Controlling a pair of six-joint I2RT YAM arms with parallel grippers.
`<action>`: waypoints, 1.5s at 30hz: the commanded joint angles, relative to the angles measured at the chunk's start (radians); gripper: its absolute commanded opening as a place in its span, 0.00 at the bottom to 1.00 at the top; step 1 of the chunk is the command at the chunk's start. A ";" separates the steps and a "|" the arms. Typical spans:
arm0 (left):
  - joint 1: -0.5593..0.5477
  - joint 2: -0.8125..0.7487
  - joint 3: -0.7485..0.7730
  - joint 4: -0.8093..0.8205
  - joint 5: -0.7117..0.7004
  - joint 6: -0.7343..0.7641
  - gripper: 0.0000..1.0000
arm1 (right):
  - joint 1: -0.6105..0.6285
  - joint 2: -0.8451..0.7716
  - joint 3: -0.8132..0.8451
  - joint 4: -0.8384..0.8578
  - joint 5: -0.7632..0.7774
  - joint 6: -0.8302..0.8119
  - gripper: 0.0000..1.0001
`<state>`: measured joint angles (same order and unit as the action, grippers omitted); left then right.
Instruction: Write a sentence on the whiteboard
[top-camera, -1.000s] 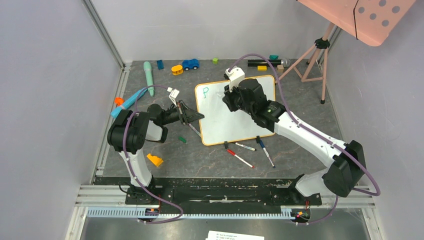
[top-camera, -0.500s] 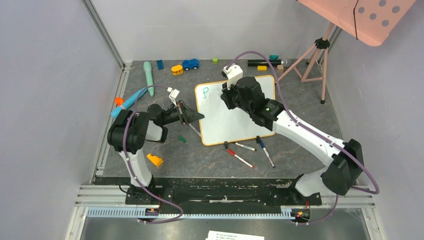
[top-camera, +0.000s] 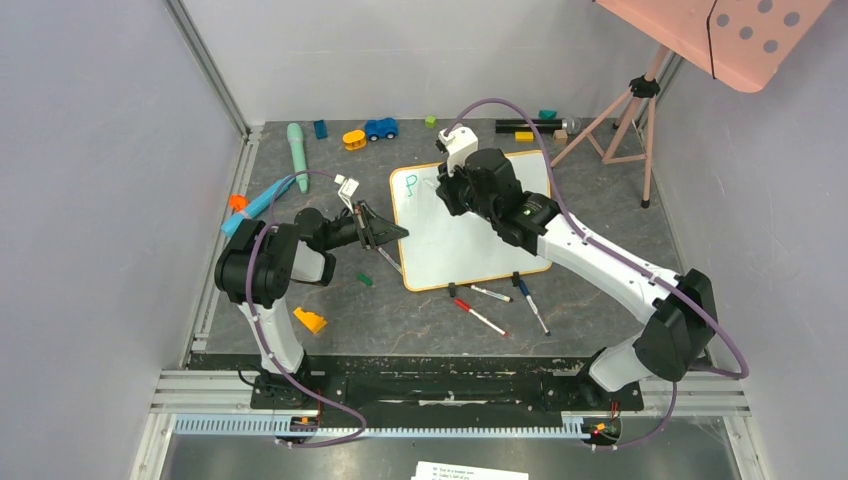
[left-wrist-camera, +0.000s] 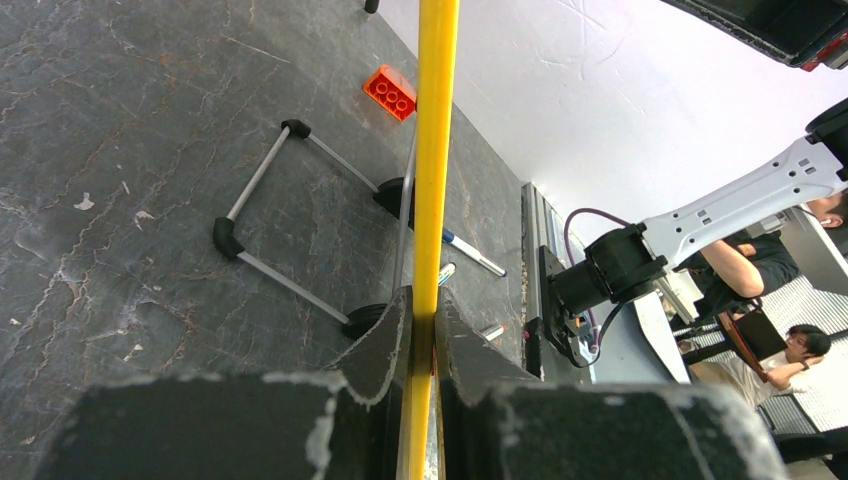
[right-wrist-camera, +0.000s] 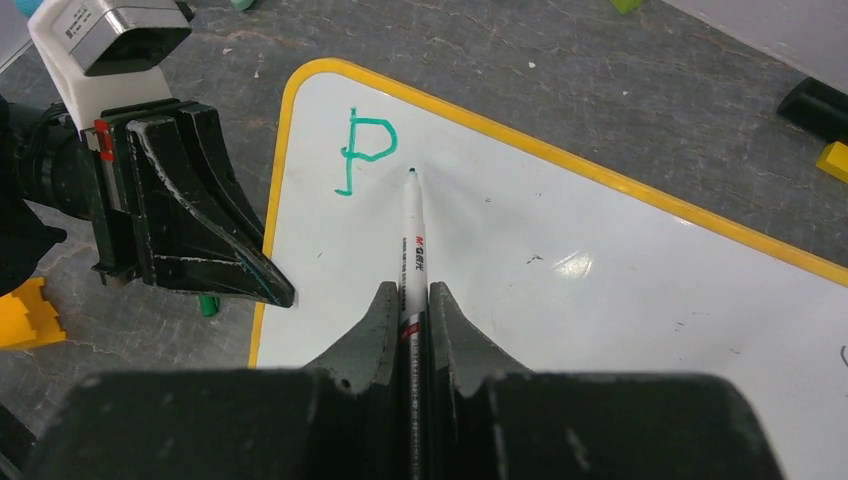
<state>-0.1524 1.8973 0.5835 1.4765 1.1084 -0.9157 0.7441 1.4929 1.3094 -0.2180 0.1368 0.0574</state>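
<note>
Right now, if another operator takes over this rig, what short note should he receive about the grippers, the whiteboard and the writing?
The left gripper is shut on the yellow frame edge of the whiteboard, steadying it.
The right gripper is shut on a marker, its tip just right of the P; I cannot confirm that it touches the board.
Done: one teal letter, P, near a corner of the board.
Left: all the rest of the sentence.
Spare markers lie on the table by the board's near edge.
</note>
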 joint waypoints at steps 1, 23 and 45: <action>0.004 -0.023 0.022 0.080 0.012 0.014 0.02 | 0.002 0.010 0.054 0.017 -0.001 -0.012 0.00; 0.004 -0.023 0.022 0.080 0.011 0.015 0.02 | 0.002 0.056 0.074 -0.011 0.001 -0.007 0.00; 0.004 -0.031 0.010 0.080 0.008 0.020 0.02 | 0.003 -0.016 -0.018 -0.039 0.066 0.017 0.00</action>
<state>-0.1524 1.8973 0.5835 1.4757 1.1042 -0.9161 0.7486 1.4918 1.2701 -0.2646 0.1410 0.0639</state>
